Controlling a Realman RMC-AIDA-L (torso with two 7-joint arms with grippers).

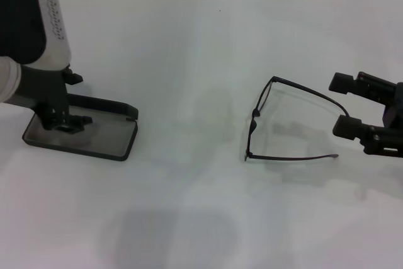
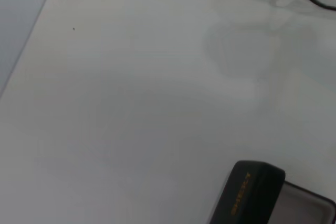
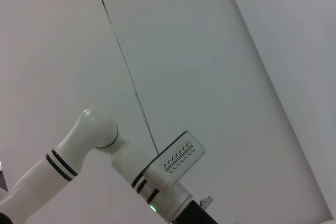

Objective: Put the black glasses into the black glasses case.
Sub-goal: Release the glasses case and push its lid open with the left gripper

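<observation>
While the left gripper [image 1: 63, 121] moves over the open case [image 1: 119, 140] at left, the glasses [image 1: 277, 121] lie right of centre, temples pointing at the spread right gripper [image 1: 343, 102].

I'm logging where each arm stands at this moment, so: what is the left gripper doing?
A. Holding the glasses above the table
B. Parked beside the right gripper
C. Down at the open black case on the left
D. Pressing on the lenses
C. In the head view the left gripper is down at the open black glasses case, while the black glasses lie apart on the table, by the open right gripper.
</observation>
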